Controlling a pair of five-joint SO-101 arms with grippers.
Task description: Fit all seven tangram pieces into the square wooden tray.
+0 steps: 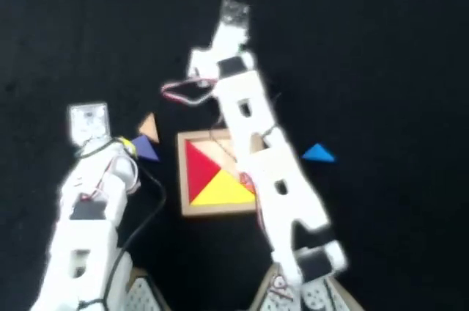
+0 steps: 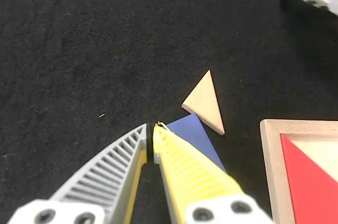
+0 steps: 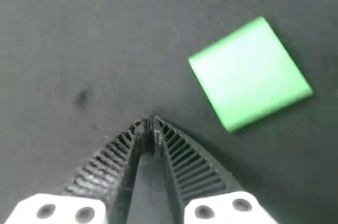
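Note:
The square wooden tray (image 1: 185, 179) holds a red triangle (image 1: 199, 166) and a yellow triangle (image 1: 222, 191); the right arm (image 1: 245, 109) crosses over its far side. My left gripper (image 2: 152, 127) is shut and empty, with its yellow finger (image 2: 185, 171) over the edge of a dark blue piece (image 2: 196, 133). A pale wooden triangle (image 2: 205, 102) touches that piece just beyond it. The tray's rim (image 2: 270, 166) and the red triangle (image 2: 311, 179) lie off to one side. My right gripper (image 3: 149, 124) is shut on nothing, a short way from a green square (image 3: 248, 73) on the black mat.
A light blue triangle (image 1: 317, 153) lies on the mat right of the tray, beyond the right arm. The left gripper (image 1: 132, 146) sits left of the tray by the wooden triangle (image 1: 149, 127). Arm bases stand at the near edge.

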